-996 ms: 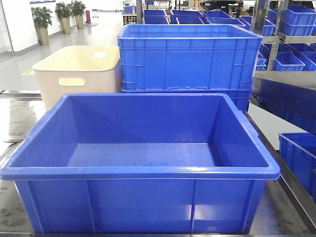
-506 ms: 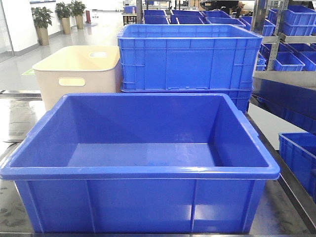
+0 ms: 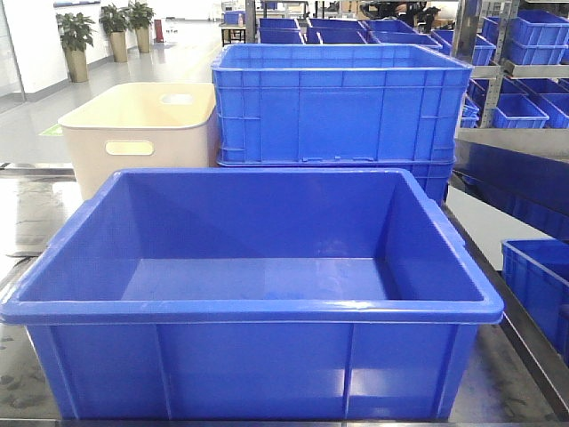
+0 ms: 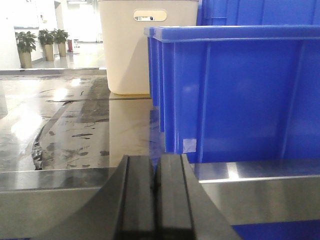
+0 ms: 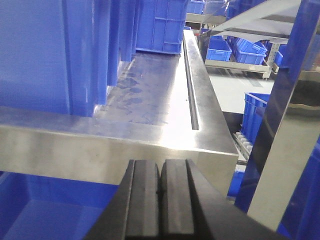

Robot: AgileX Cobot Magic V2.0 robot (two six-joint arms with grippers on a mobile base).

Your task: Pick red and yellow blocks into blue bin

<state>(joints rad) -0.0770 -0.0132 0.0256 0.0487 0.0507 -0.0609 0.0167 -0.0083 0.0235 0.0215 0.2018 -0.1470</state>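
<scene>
The blue bin (image 3: 258,311) stands on the steel table right in front, its inside bare. Its ribbed outer wall shows in the left wrist view (image 4: 240,95) and in the right wrist view (image 5: 45,55). The red and yellow blocks are out of view in every frame. My left gripper (image 4: 156,160) is shut and empty, low at the table's near edge, left of the bin's corner. My right gripper (image 5: 161,162) is shut and empty, above the table's front right edge. Neither gripper shows in the front view.
A beige tub (image 3: 142,133) with handle slots stands behind the bin at the left. A ribbed blue crate (image 3: 342,107) stands behind at the right. More blue crates (image 3: 533,285) sit on the floor and shelves to the right. A groove (image 5: 191,85) runs along the table's right side.
</scene>
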